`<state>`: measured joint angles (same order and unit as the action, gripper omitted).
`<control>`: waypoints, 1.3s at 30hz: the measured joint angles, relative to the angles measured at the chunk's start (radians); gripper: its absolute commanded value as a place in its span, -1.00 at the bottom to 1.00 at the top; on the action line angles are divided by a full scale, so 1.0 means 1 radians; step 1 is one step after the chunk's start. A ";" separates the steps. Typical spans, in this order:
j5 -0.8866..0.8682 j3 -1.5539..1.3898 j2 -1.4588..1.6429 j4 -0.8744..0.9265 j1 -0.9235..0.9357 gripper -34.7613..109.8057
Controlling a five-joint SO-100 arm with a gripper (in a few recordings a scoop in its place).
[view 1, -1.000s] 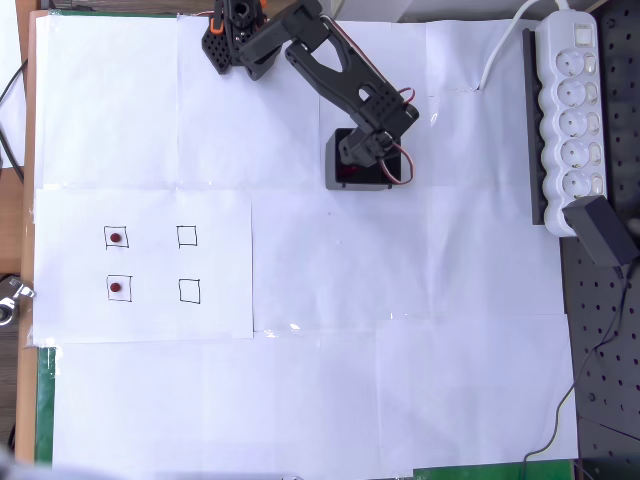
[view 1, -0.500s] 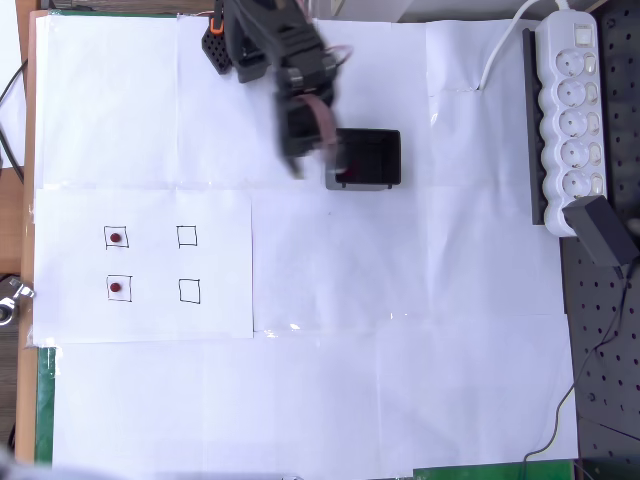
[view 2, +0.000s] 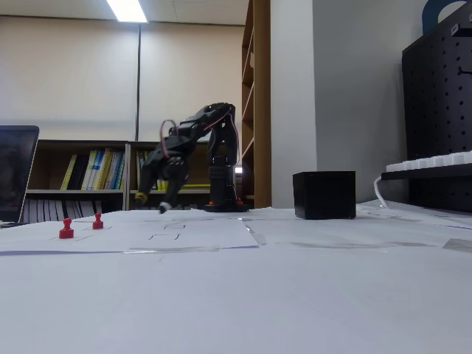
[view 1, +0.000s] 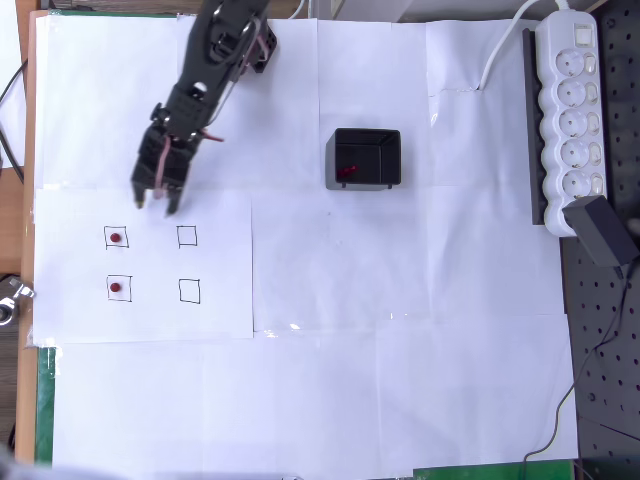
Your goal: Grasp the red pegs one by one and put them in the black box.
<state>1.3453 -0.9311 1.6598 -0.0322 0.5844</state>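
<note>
Above the sheet's upper edge, in the overhead view, the gripper [view 1: 155, 203] is hanging with its two fingers parted and nothing between them. The tips are pointing down the picture toward the drawn squares. In the fixed view the gripper [view 2: 151, 203] is hovering clear of the paper, tilted downward, with the arm [view 2: 210, 140] arching up behind it to the base.

Just below the gripper in the overhead view, the sheet [view 1: 220, 320] is carrying four small drawn squares. The two on the picture's left side are each holding one peg: the upper peg [view 1: 116, 238] is lying near the fingertips, slightly down and to the left, and the lower peg [view 1: 115, 288] is sitting further down the same column. In the fixed view these two are standing upright at the left, one peg [view 2: 66, 229] closer to the camera and the other [view 2: 98, 221] behind it, both well apart from the gripper.

Well to the right of the gripper in the overhead view, the box [view 1: 365, 159] is resting on the white table [view 1: 400, 380]. Something red [view 1: 346, 172] is lying on its floor near the left wall, probably pegs, though how many I cannot tell. In the fixed view the box [view 2: 324, 195] is showing only its outer walls.
</note>
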 measured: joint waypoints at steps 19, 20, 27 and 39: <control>0.117 -0.009 0.224 -0.373 0.023 -0.30; 0.118 -0.015 0.239 -0.388 0.023 -0.30; 0.133 -0.041 0.301 -0.472 0.023 -0.30; 0.150 -0.120 0.367 -0.474 0.023 -0.31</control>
<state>1.4956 -1.0508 2.0264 -0.5062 0.6075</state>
